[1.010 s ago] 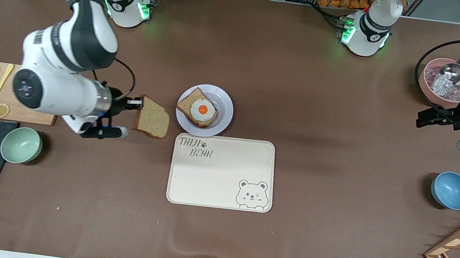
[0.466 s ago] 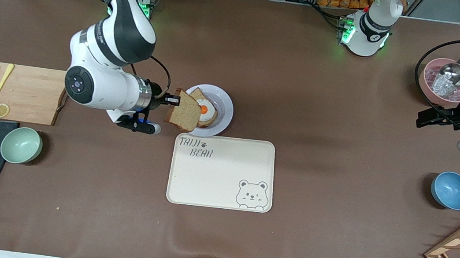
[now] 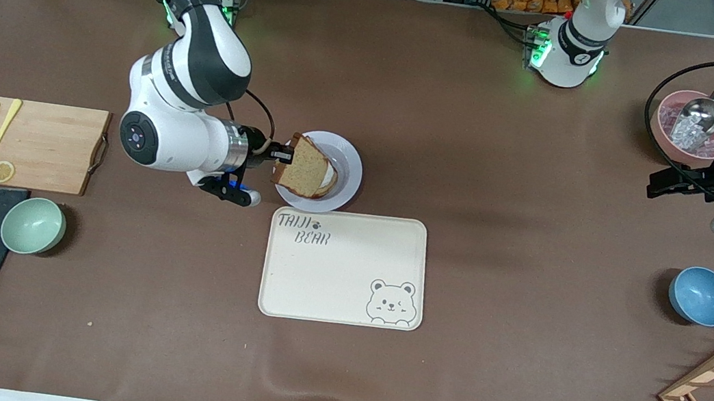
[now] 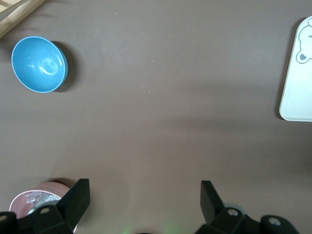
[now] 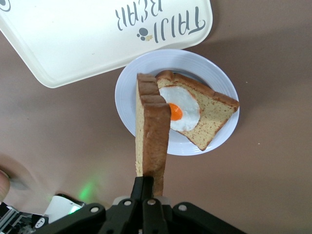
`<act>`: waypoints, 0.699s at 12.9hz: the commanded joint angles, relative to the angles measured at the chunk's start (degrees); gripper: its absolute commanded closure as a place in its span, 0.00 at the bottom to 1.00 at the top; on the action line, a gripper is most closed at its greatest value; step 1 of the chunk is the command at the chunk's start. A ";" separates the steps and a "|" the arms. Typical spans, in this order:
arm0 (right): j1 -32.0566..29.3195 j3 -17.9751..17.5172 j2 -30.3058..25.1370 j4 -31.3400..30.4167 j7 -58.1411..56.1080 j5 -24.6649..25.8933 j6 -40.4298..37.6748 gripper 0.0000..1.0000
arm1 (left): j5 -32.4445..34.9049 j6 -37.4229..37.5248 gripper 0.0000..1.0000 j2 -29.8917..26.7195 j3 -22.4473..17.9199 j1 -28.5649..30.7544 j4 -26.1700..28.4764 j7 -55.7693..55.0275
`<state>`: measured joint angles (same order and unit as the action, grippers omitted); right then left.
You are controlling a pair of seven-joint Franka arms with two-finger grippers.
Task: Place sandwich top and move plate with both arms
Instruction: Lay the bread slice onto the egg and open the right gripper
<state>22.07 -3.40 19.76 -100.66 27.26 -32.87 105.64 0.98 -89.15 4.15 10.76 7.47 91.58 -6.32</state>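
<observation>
The tray [image 3: 344, 268] lies nearest the front camera, the plate [image 3: 347, 161] just past it. Over the plate, the right gripper [image 3: 283, 155] clamps the bread [image 3: 303, 169] above the egg slice [image 5: 204, 114]. The left gripper [image 4: 145, 195] waits, fingers apart

Your sandwich top [image 3: 305, 167] is light brown with a darker crust; the egg-topped slice [image 5: 195, 114] shows white with an orange yolk. Your plate [image 3: 348, 172] is pale lavender-white on a brown counter [image 3: 471, 174]. At the plate's 6 o'clock the cream tray [image 3: 347, 275] carries dark "TAIJI BEAR" lettering and a bear outline. The blue bowl [image 4: 39, 64] is glossy.
</observation>
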 commanded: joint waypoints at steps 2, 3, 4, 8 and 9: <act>0.17 -1.44 -3.15 -5.42 0.51 -1.49 2.73 1.00 | -0.54 0.82 0.00 -1.68 -0.39 0.35 -0.44 0.61; 0.17 -1.52 -3.15 -6.56 0.08 -1.49 3.86 1.00 | -0.36 0.82 0.00 -1.77 -0.39 0.35 -0.53 0.61; 0.17 -1.70 -3.15 -7.27 -0.02 -1.49 4.65 1.00 | -0.28 0.73 0.00 -1.69 -0.39 0.44 -0.35 0.61; 0.17 -2.58 -2.63 -7.45 -5.00 -1.58 5.19 1.00 | -0.80 0.82 0.00 -1.86 -0.30 1.14 -0.53 0.61; 0.00 -2.58 -2.54 -7.80 -6.33 -1.58 5.45 1.00 | -0.80 0.82 0.00 -1.86 -0.30 1.14 -0.44 0.61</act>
<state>22.13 -5.60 18.71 -106.29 23.88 -33.16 109.86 0.98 -89.06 3.08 10.29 8.10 91.24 -6.28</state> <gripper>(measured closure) 0.991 0.000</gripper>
